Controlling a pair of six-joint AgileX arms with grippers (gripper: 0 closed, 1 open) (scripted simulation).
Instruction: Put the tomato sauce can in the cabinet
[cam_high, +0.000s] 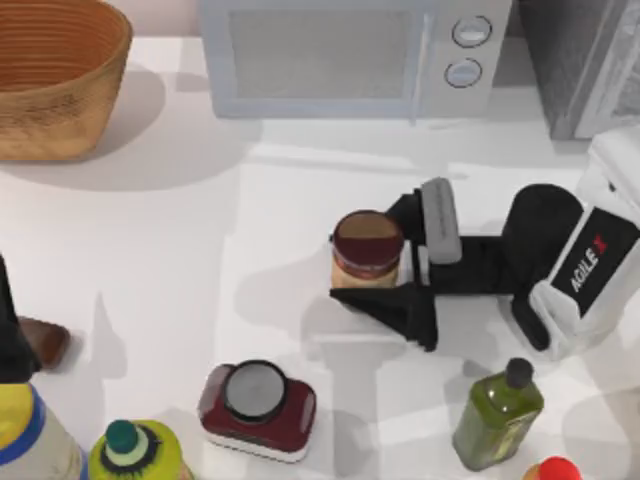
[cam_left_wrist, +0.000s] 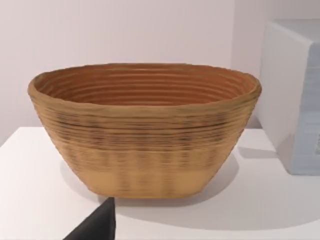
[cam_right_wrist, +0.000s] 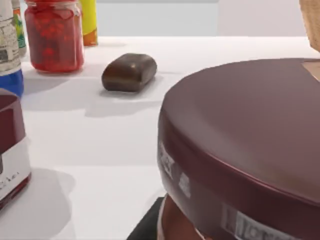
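Your right gripper (cam_high: 400, 262) has its fingers spread either side of the tomato sauce can (cam_high: 366, 250), mid-frame on the worktop (cam_high: 200, 230), placed to pinch it for the cabinet (cam_high: 585, 60).

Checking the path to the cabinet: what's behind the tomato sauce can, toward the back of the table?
Bare white table, then the microwave; the cabinet stands back right. The right end effector flanks the tomato sauce can, hiding the tabletop beneath.

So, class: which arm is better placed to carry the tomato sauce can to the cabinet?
Right: the right gripper already brackets the tomato sauce can, with the cabinet behind it on the right.
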